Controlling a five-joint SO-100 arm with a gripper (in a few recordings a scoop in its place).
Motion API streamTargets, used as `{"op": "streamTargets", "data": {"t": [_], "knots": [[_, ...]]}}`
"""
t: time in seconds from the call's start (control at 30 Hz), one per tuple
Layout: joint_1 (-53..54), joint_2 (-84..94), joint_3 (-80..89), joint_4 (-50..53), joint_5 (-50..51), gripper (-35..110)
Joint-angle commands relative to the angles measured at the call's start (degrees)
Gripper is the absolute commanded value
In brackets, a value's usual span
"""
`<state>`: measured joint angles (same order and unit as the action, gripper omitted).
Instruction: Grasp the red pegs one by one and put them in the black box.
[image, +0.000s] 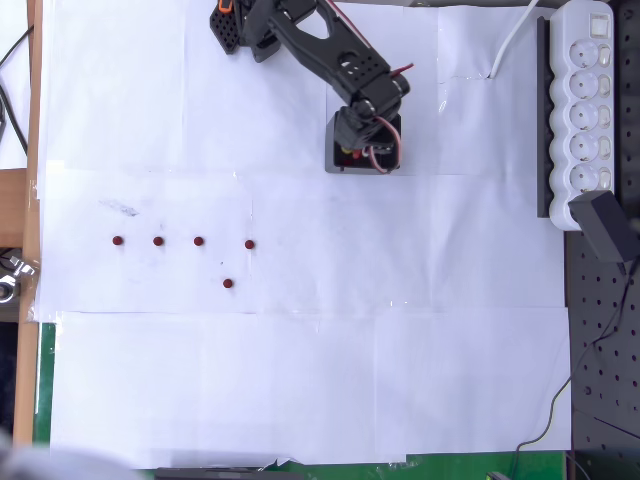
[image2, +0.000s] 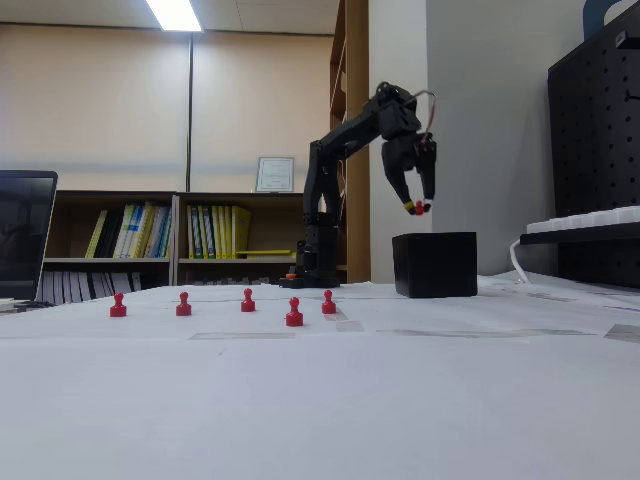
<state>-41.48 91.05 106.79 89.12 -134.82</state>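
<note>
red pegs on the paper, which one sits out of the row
The red peg below the row in the overhead view, between the two rightmost; the other four line up.

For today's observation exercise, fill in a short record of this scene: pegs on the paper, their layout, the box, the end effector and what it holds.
pegs on paper: five red pegs
layout: four in a row, one set nearer the overhead view's bottom edge
box: black box, upright on the paper, apart from the pegs
end effector: end effector above the box, fingers pointing down
held: a red peg between the fingertips, in the fixed view
box contents: cannot tell
</note>
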Motion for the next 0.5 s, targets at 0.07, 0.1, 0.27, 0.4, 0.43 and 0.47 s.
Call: {"op": "streamTargets", "data": {"t": [0.07,0.1,0.27,0.4,0.43,0.47], "knots": [[-4.66,5.62,-0.62,-5.1,-0.53,0],[-4.92,6.5,-0.62,-5.36,-0.7,2],[-5.19,6.94,-2.46,-5.19,-1.05,12],[-4.04,4.48,-2.64,-4.66,-1.05,14],[-3.52,3.16,-2.2,-4.04,-1.05,16],[-3.08,1.67,-1.67,-3.16,-0.88,16]]}}
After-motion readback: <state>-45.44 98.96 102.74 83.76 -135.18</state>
